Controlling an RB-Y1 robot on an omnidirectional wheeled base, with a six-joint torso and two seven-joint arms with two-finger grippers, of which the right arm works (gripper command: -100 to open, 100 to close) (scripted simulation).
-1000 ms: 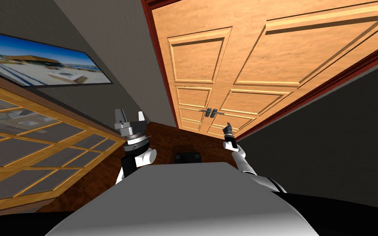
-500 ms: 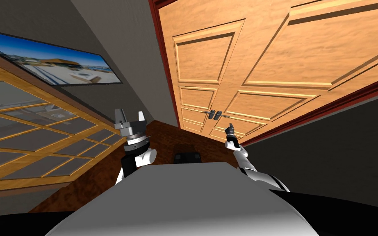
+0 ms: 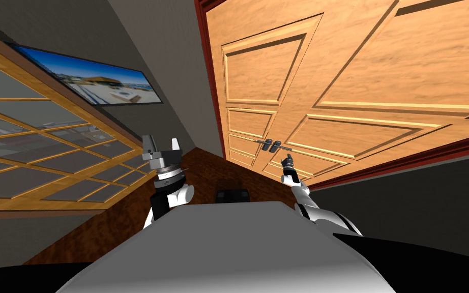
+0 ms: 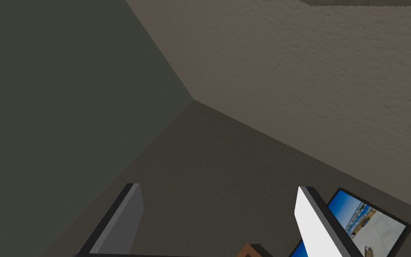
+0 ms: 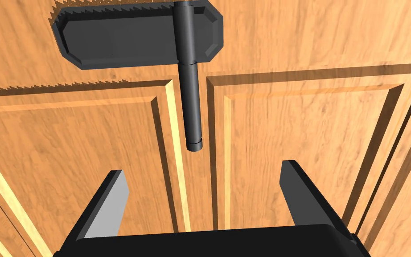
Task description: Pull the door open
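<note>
Orange-brown wood is making up the panelled double door (image 3: 340, 71), which is standing shut ahead and to my right inside a dark red frame (image 3: 214, 101). A wooden-barred window (image 3: 50, 152) is running along the wall on my left, and a landscape picture (image 3: 96, 84) is hanging between it and the door. The left gripper (image 3: 162, 145) is hovering raised near the window, spread wide on nothing. The right gripper (image 3: 288, 157) is pointing at the door just below the paired dark handles (image 3: 271, 146). In the right wrist view its fingers (image 5: 110, 203) are standing wide apart. The lever (image 5: 190, 111) is jutting from a dark backplate (image 5: 124, 40) just beyond them, untouched.
</note>
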